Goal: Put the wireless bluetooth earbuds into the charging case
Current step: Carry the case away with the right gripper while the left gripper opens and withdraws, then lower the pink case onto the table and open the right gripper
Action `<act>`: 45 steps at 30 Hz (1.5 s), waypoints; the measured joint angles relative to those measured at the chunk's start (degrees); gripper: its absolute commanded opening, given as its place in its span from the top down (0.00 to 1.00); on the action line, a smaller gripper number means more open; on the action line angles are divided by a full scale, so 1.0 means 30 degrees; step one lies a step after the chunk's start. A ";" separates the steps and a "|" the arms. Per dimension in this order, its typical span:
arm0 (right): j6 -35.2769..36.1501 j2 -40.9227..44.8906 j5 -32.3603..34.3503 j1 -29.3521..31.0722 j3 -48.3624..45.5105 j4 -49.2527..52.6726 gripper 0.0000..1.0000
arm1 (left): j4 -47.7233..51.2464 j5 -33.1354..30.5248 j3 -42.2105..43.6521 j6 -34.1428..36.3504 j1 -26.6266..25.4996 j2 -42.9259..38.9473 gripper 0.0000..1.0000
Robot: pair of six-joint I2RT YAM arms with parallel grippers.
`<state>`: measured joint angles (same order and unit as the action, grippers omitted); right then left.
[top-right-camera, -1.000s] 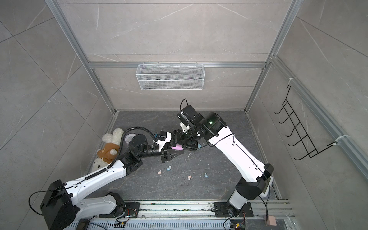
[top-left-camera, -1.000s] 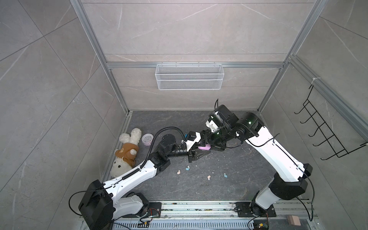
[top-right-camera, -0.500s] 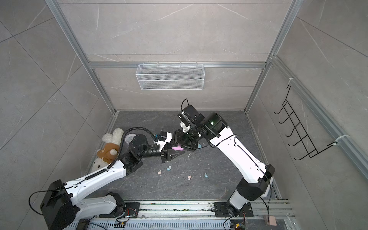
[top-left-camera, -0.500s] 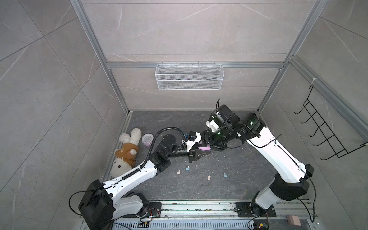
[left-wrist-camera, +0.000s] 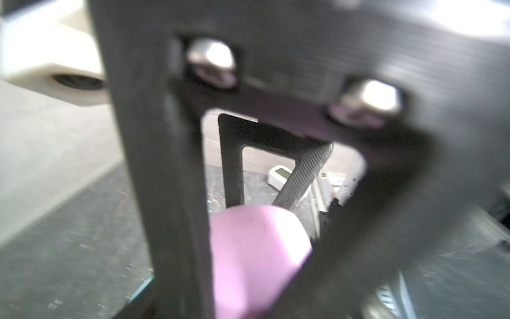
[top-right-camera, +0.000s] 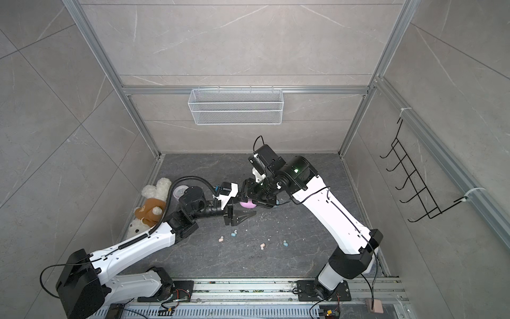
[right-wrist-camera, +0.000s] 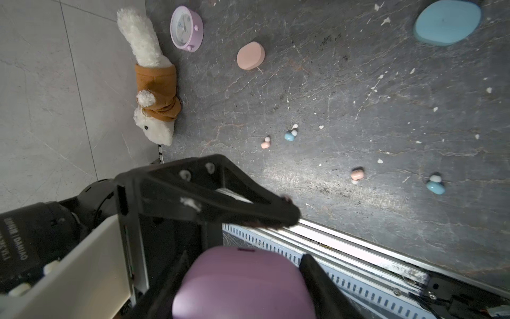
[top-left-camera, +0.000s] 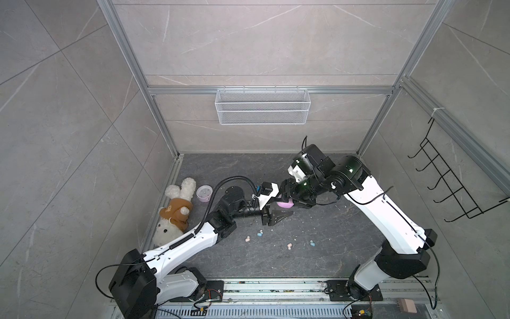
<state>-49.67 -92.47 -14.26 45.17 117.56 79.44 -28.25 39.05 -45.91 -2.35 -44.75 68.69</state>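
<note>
- I'm working in a robotics lab test cell, a mock-up rather than a real room.
- Grey tile-look panels (top-left-camera: 262, 41) sit in a bare aluminium frame (top-left-camera: 345, 89).
- The left arm (top-left-camera: 187, 245) and right arm (top-left-camera: 386, 215) are bolted to a metal rail (top-left-camera: 276, 287) along the front edge of the floor (top-left-camera: 276, 259), with a bare circuit board (top-left-camera: 361, 313) and loose cables by their bases.
- The dark, stone-look floor carries staged props: a plush rabbit (top-left-camera: 176, 212) and a lilac alarm clock (top-left-camera: 204, 193) by its left edge.
- A wire basket (top-left-camera: 262, 110) on the back wall and a black hook rack (top-left-camera: 455, 185) on the right wall add a household look.

Four earbuds (top-left-camera: 259, 234) lie before the case (top-left-camera: 285, 204); plush toy (top-left-camera: 176, 211) left, clock (top-left-camera: 204, 193) beside it.
</note>
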 measured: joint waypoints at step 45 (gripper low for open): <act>0.5785 -0.2317 0.7045 -1.3457 -1.8200 -1.2116 0.52 | 0.5144 -0.7788 0.2710 -0.0364 0.1297 -0.4707 0.00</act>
<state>-32.32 -99.42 6.87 4.80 62.96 43.09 -12.82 15.68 -37.78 -3.44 -40.86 54.57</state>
